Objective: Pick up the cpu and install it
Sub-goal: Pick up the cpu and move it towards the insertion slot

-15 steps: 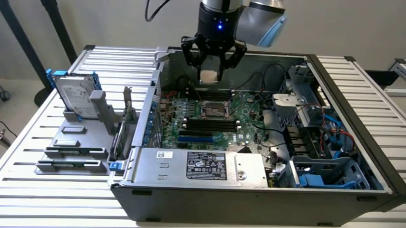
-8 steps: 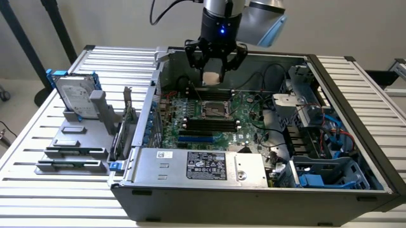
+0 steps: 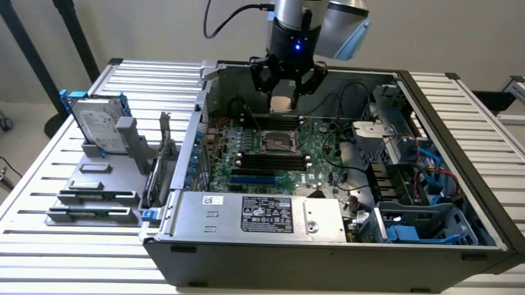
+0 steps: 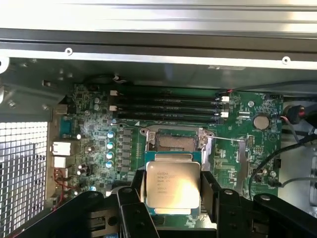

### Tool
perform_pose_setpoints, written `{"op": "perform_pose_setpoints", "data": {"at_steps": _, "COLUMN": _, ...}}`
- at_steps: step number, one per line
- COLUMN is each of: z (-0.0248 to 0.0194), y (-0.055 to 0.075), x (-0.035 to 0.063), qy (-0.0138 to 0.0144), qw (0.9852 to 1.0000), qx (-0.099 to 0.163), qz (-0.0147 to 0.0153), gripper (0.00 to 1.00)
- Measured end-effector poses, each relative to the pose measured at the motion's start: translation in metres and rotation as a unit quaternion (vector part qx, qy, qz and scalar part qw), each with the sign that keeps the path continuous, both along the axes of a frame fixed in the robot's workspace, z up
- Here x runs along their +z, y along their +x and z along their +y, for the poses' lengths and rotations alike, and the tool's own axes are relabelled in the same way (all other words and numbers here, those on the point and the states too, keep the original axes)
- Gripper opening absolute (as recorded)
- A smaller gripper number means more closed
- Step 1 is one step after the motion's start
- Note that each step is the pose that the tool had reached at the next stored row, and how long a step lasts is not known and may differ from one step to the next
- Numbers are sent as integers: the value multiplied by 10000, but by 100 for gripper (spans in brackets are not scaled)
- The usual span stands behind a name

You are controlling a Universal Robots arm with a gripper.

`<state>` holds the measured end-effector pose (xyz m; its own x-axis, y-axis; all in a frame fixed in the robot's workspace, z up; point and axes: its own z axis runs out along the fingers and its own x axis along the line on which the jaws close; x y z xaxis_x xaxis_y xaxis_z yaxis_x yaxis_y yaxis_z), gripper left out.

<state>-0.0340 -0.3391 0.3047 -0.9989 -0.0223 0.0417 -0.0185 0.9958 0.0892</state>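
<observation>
The cpu, a flat square chip with a shiny silver top, sits between my gripper's two black fingers, which are shut on its opposite edges. From the exterior view the gripper hangs inside the open computer case with the cpu held above the motherboard. The open cpu socket with its metal frame lies just beyond the chip, empty. In the exterior view that socket is a short way below the gripper.
Black memory slots run beside the socket. A grey labelled power-supply box fills the case's front. Cables and drive bays crowd the exterior view's right. A hard drive in a blue bracket stands on a grey fixture outside the case.
</observation>
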Motion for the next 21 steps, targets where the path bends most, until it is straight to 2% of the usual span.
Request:
{"op": "perform_pose_setpoints", "data": {"at_steps": 13, "z": 100, "y": 4, "x": -230, "qy": -8, "qw": 9999, "qx": -108, "qz": -5, "gripper": 55}}
{"op": "perform_pose_setpoints", "data": {"at_steps": 21, "z": 101, "y": 5, "x": -237, "qy": -13, "qw": 9999, "qx": -116, "qz": -2, "gripper": 55}}
